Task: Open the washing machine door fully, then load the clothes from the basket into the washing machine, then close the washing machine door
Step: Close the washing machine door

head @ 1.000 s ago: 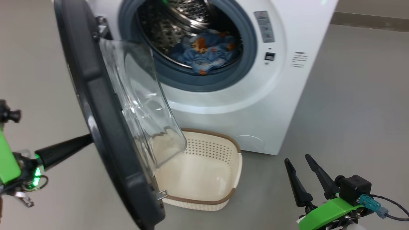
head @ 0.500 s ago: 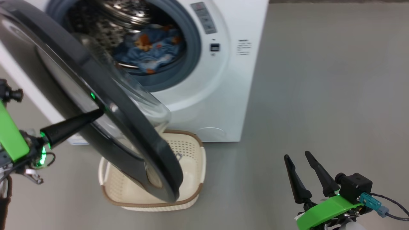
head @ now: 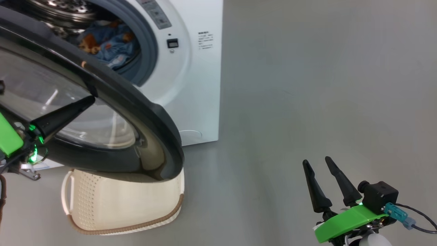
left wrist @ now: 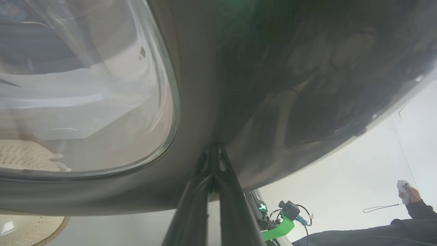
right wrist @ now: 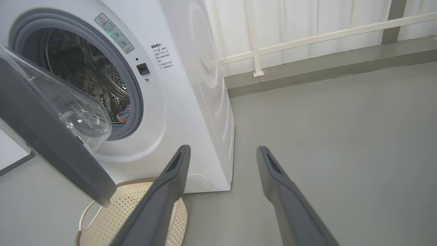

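One large round door with a glossy black rim and clear glass bowl stands partly open before the white front-loading washing machine, whose drum holds light-blue, orange-printed clothes. The left hand, fingers together, touches the rim's outer face above the cream perforated basket. The right hand hovers well aside, fingers apart, holding nothing.
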Tool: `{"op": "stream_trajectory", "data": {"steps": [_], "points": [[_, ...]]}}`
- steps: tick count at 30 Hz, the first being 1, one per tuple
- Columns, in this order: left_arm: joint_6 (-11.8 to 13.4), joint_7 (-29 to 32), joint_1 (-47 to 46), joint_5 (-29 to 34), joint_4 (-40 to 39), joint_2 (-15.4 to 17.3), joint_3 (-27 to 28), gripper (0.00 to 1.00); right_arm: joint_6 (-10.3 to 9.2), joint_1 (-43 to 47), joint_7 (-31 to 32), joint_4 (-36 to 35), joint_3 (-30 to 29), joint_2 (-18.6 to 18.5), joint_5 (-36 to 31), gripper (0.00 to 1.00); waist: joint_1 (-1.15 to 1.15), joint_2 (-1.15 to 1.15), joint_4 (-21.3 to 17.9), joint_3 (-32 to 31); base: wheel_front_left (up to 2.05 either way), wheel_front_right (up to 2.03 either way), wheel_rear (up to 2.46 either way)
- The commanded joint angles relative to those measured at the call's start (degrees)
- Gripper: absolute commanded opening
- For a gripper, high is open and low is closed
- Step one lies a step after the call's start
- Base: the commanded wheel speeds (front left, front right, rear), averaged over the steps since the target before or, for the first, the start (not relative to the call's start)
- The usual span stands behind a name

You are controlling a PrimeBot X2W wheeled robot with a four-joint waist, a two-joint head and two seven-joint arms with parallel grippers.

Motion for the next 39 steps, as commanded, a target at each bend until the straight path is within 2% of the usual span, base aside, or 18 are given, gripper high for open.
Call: {"op": "stream_trajectory", "data": {"steps": [1, 7, 22, 25, 29, 30, 32, 33, 39], "points": [[-0.42, -0.7, -2.64, 0.4, -0.97, 2.74, 2.4, 0.0, 0.09, -1.26, -0.68, -1.51, 0.88, 0.07, -0.16, 1.0, 0.0, 0.0, -0.74, 0.4, 0.0, 0.0, 0.0], [-0.42, -1.25, -1.57, 0.14, -1.07, 2.7, 2.05, 0.0, 0.09, -0.88, -0.68, -1.47, 0.26, 0.0, -0.41, 1.0, 0.0, 0.0, 0.59, -0.35, 0.0, 0.0, 0.0], [-0.42, -5.19, 8.17, -0.2, -4.62, 2.18, 1.76, 0.02, 0.09, 0.47, -0.68, -0.94, 0.47, -1.26, -0.41, 1.0, 0.0, 0.0, 7.07, -3.82, 0.0, 0.0, 0.0], [-0.42, -6.56, 11.26, -0.43, -5.03, 1.81, 2.18, 0.12, 0.09, 0.74, -0.68, -0.85, 0.6, -1.45, -0.3, 1.0, 0.0, 0.0, 7.66, -4.31, 0.0, 0.0, 0.0], [-0.42, -8.4, 15.48, -0.16, -5.85, 1.7, 2.59, 0.46, 0.09, 1.25, -0.68, -0.85, 0.78, -1.71, -0.23, 1.0, 0.0, 0.0, 8.19, -4.84, 0.0, 0.0, 0.0], [-0.42, -8.95, 16.44, 0.04, -6.05, 1.79, 2.69, 0.56, 0.09, 1.33, -0.68, -0.86, 0.85, -1.82, -0.2, 1.0, 0.0, 0.0, 8.26, -4.87, 0.0, 0.0, 0.0], [-0.42, -10.26, 18.13, 0.98, -6.42, 2.1, 2.56, 0.93, 0.09, 1.37, -0.68, -0.87, 0.91, -2.16, -0.05, 1.0, 0.0, 0.0, 8.38, -4.86, 0.0, 0.0, 0.0], [-0.42, -10.96, 18.9, 1.38, -6.53, 2.19, 2.41, 1.0, 0.09, 1.38, -0.68, -0.84, 0.95, -2.35, 0.02, 1.0, 0.0, 0.0, 8.4, -4.88, 0.0, 0.0, 0.0], [-0.42, -18.54, 23.14, 5.16, -6.86, 2.84, 0.66, 1.0, 0.09, 1.51, -0.68, -0.79, 1.01, -3.08, 0.14, 1.0, 0.0, 0.0, 7.74, -5.03, 0.0, 0.0, 0.0]]}}
